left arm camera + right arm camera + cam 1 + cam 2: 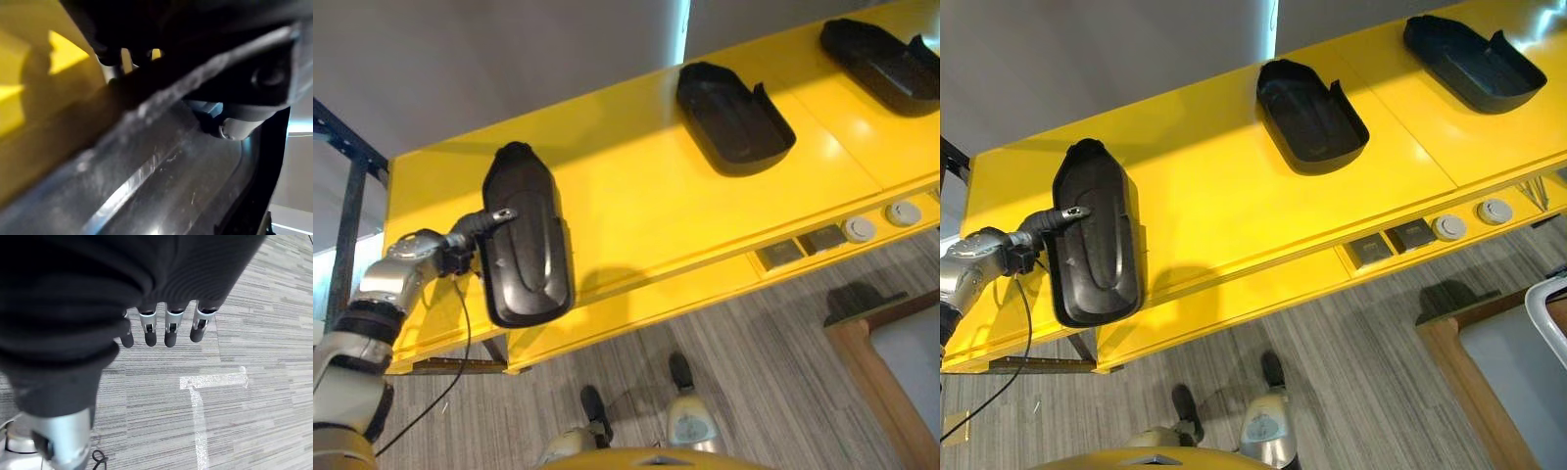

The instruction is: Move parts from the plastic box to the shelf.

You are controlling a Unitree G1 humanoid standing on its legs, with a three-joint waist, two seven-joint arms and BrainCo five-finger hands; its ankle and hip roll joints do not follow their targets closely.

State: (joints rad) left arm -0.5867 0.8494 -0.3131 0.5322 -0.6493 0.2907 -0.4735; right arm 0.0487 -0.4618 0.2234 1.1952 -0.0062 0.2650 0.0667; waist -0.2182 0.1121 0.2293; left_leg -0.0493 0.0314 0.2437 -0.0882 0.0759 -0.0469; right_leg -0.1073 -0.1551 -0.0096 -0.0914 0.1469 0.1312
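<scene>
Left eye view is showing my left hand (460, 245) reaching in from eight o'clock, its fingers and thumb pinching the near long rim of a black, elongated, moulded plastic part (524, 240) that I am holding over the glossy yellow shelf (636, 211). I am gripping it by the edge, I judge, so that its broad underside can settle flat on the shelf surface with my fingers clear of the contact; whether it is already resting there or just above, I cannot tell. The part is looking like a shallow hollow shell with a rounded end and a ridge running down its matt, slightly scuffed inside, and the left wrist view is showing that dull scratched surface close up against the yellow. Two more black shell parts, one at one o'clock (734, 117) and one at two o'clock (881, 64), are lying hollow side up along the shelf, well apart, so a row seems to be forming. My right hand (164, 330) is hanging idle over grey striped carpet (254, 396), fingers straight and relaxed, holding nothing.
</scene>
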